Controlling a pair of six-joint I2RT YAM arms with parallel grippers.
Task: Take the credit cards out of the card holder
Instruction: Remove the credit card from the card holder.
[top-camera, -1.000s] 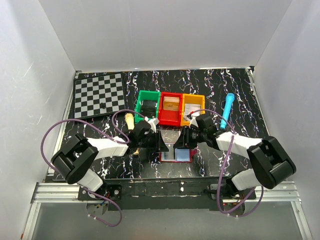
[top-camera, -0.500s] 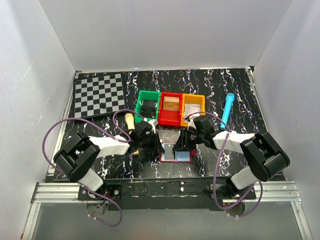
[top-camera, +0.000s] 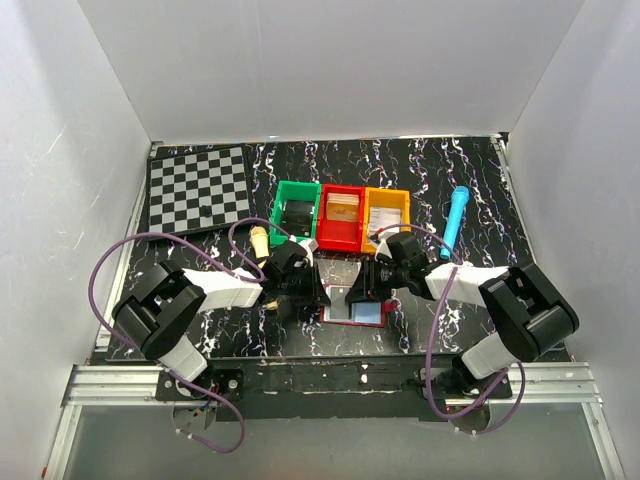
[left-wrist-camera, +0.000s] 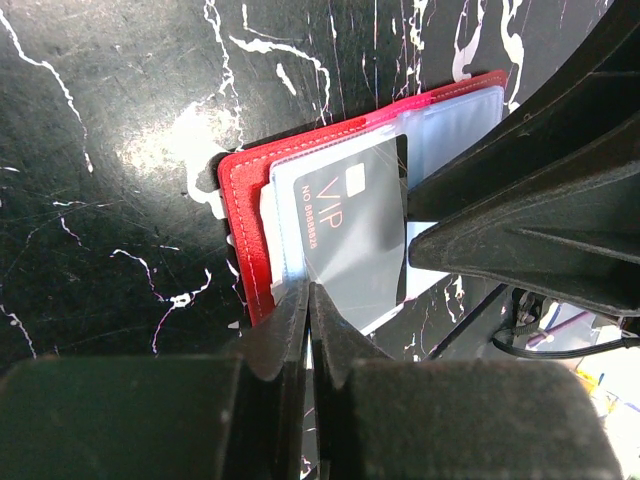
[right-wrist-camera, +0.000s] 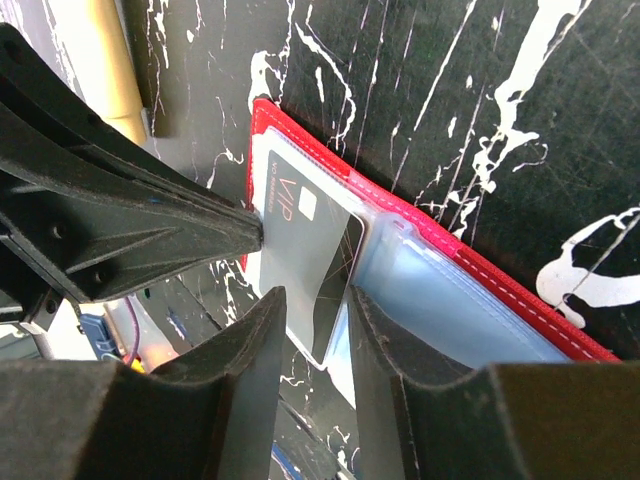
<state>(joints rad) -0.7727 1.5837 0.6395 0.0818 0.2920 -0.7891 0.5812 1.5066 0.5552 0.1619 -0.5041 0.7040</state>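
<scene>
At 6 o'clock of the red bin (top-camera: 322, 216), the card holder (left-wrist-camera: 240, 225) lay open on the worktop (top-camera: 480, 170), the left end effector (left-wrist-camera: 308, 295) pinched shut on its VIP card (left-wrist-camera: 350, 230), the right end effector (right-wrist-camera: 315, 302) straddling it, slightly parted.

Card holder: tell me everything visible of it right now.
The card holder lies open and flat on the black marbled table, between the arms. Red stitched leather-like cover, glossy pale-blue plastic sleeves inside. A grey VIP card lies inside one sleeve. The left gripper, shut, touches that card's edge; the right gripper, open, straddles its corner.
</scene>
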